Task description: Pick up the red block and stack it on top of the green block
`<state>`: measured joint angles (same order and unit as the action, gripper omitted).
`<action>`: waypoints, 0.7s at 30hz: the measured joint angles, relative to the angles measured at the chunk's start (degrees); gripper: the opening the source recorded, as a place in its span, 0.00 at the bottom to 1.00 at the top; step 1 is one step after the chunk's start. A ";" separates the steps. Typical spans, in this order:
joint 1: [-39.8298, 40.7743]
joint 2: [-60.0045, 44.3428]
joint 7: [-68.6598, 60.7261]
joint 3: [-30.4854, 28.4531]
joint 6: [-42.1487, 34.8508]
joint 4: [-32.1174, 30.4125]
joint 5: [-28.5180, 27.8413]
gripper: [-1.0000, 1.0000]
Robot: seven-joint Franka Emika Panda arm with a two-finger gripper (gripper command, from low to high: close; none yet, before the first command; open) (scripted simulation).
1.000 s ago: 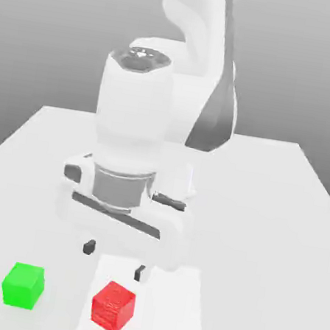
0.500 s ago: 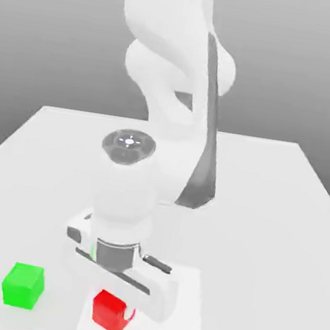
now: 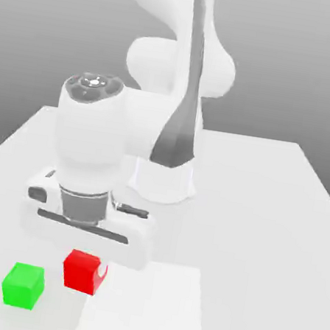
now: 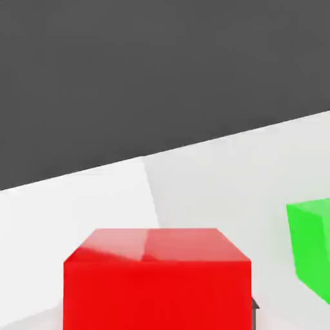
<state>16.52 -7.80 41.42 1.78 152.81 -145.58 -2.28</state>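
The red block is a small bright red cube hanging a little above the table, tilted slightly. My gripper is shut on it from above, under the wide white hand. The green block is a cube of the same size resting on the table, just to the exterior view's left of the red block and slightly lower, with a small gap between them. In the hand view the red block sits close up between the fingers, and the green block stands off to one side on the table.
The white table runs back to the arm's base. A lighter square patch lies on the table at the front, to the exterior view's right of the red block. The table's side edges slope inward toward the back.
The gripper came down over the red block, shut on it, lifted it and carried it toward the exterior view's left, near the green block. The green block has not moved.
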 joint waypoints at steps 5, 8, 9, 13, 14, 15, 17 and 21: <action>2.76 0.62 -11.36 -0.56 -1.12 0.50 0.20 0.00; 4.45 1.04 -18.29 -0.84 -1.78 0.80 0.49 0.00; 5.02 1.19 -20.62 -0.93 -2.00 0.90 0.61 0.00; 7.29 1.80 -30.04 -1.28 -2.85 1.29 1.23 0.00; 7.86 1.95 -32.41 -1.37 -3.07 1.38 1.42 0.00; 8.39 2.11 -34.80 -1.50 -3.27 1.48 1.63 0.00; 9.61 2.43 -39.57 -1.57 -3.67 1.67 2.03 0.00; 10.19 -2.49 -42.60 -1.45 1.00 2.09 2.26 0.00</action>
<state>26.71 -10.28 -1.18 0.33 153.81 -143.50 -0.02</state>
